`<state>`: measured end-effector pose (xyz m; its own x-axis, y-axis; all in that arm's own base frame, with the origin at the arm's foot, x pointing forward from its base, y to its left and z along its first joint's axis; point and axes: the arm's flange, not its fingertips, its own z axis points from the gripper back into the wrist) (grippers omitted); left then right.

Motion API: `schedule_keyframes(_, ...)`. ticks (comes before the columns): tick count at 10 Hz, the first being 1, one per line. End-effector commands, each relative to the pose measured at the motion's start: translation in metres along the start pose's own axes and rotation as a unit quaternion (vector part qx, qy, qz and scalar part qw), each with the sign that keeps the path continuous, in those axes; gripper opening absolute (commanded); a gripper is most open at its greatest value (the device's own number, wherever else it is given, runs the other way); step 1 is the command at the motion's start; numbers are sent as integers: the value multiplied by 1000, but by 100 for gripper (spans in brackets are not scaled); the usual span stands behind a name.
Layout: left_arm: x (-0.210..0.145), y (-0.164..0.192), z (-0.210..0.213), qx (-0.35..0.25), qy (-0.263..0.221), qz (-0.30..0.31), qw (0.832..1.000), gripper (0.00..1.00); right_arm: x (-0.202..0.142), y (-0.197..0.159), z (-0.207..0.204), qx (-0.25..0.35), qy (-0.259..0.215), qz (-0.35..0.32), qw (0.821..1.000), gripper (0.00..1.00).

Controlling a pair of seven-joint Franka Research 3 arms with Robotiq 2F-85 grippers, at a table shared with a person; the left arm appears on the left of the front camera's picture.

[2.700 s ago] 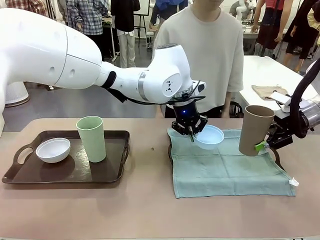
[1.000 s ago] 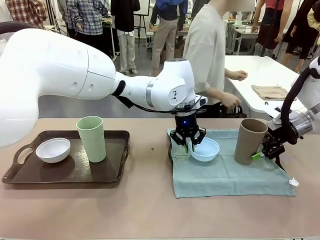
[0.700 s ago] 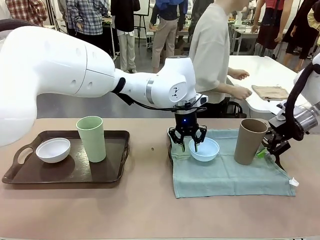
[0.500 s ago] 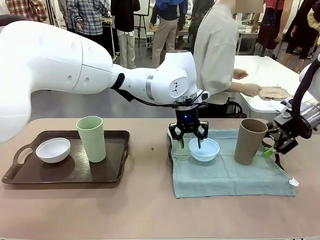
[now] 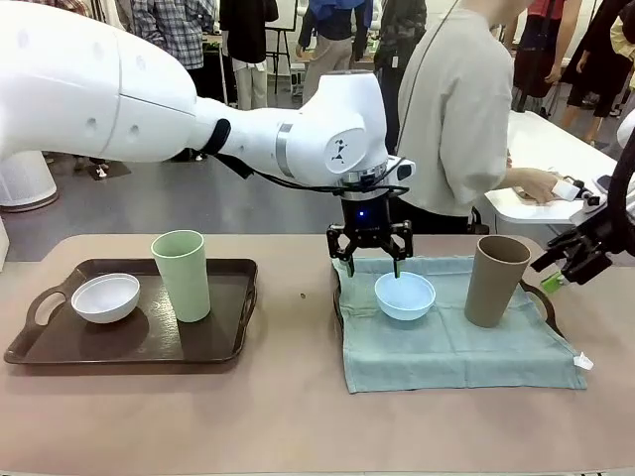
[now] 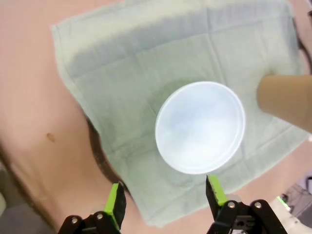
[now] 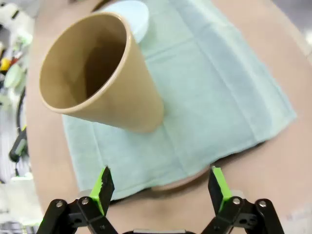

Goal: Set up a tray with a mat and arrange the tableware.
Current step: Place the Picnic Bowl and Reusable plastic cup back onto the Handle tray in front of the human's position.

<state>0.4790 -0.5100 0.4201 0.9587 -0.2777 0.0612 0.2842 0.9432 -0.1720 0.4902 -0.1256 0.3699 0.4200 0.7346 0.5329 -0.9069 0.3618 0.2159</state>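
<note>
Blue bowl (image 6: 200, 126) under spread left end effector (image 6: 163, 192), just released; front view adds spread right end effector (image 5: 561, 268)

No readable text or numbers, small dark emblem (image 5: 340, 149) on left arm (image 5: 298, 149) (unreadable)

Tan surface (image 5: 298, 397): dark brown tray (image 5: 149, 337) at left; second tray (image 5: 338, 309) at right, draped by pale green mat (image 5: 446, 347); small dark speck (image 5: 304, 295) between.
</note>
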Motion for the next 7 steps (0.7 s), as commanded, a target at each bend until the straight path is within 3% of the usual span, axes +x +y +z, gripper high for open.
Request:
schedule_keyframes(1, -34, 13, 27, 28, -22, -33, 999, 86, 36, 45, 19, -25, 87, -80, 993, 100)
schedule_keyframes(4, -60, 19, 76, 82, -47, -46, 994, 86, 97, 84, 48, -104, 143, -171, 969, 100)
schedule_keyframes(7, -88, 37, 133, 139, -90, -18, 986, 86, 165, 131, 60, -167, 199, -217, 941, 100)
